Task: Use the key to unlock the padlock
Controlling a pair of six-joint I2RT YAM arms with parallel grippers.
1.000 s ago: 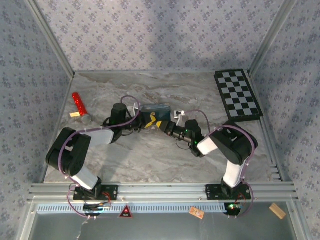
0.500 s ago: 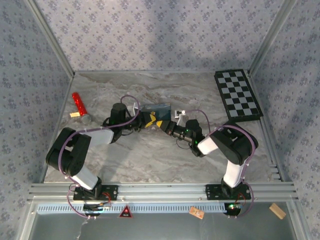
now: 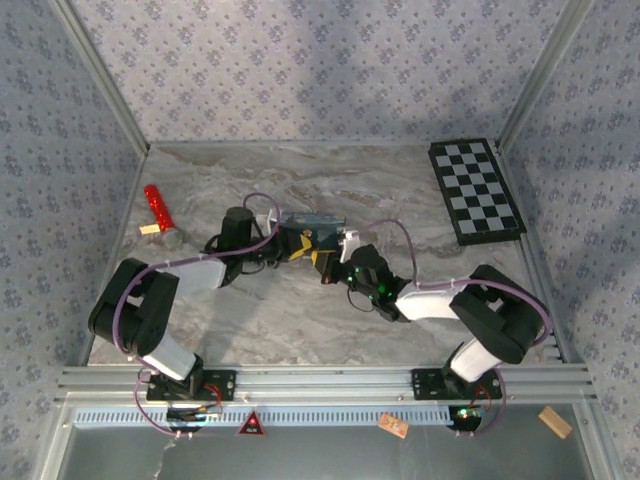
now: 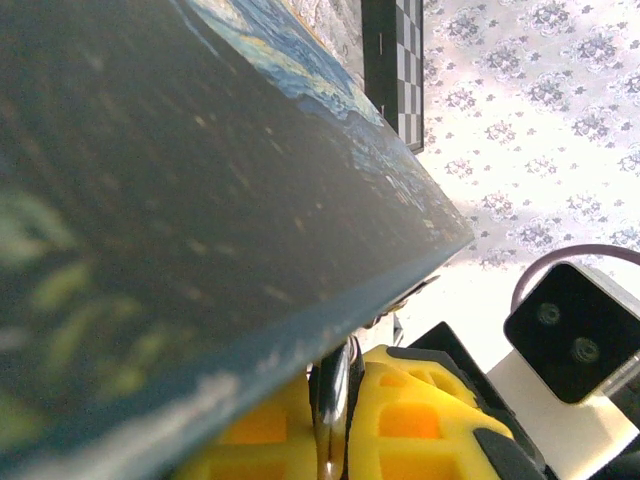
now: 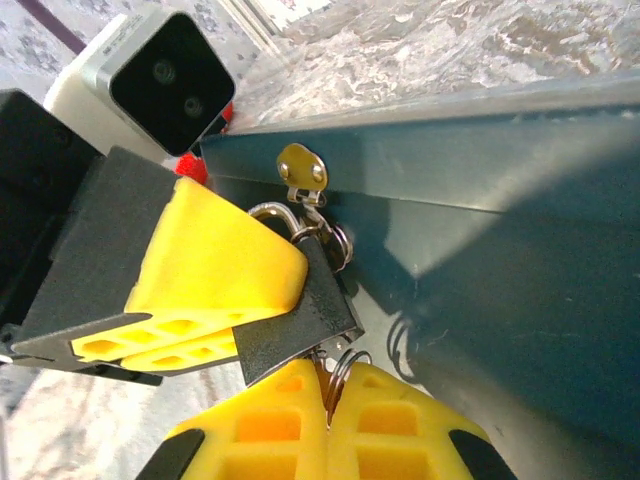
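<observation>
**Both arms meet at the front of the box (image 3: 312, 220)**

From above, we see the left arm folded sharply at its elbow near the left edge of the table (image 3: 420, 310). Its forearm lies low and reaches right, so the left gripper (image 3: 297, 246) sits at the dark blue box's near side. The right arm bends at the far right and stretches left, low over the marble. The right gripper (image 3: 328, 262) is just beside the left one.

From the left wrist, we look along the box's wall. The yellow fingers (image 4: 420, 425) are clenched on a curved metal piece at the box's edge.

From the right wrist, we find the padlock (image 5: 300, 310) hanging from a brass hasp (image 5: 301, 168) on the box, with a left finger pressed against its body. The right fingers are squeezed together on the key (image 5: 340, 368), whose ring shows just below the padlock. We cannot tell whether the blade is seated.
</observation>
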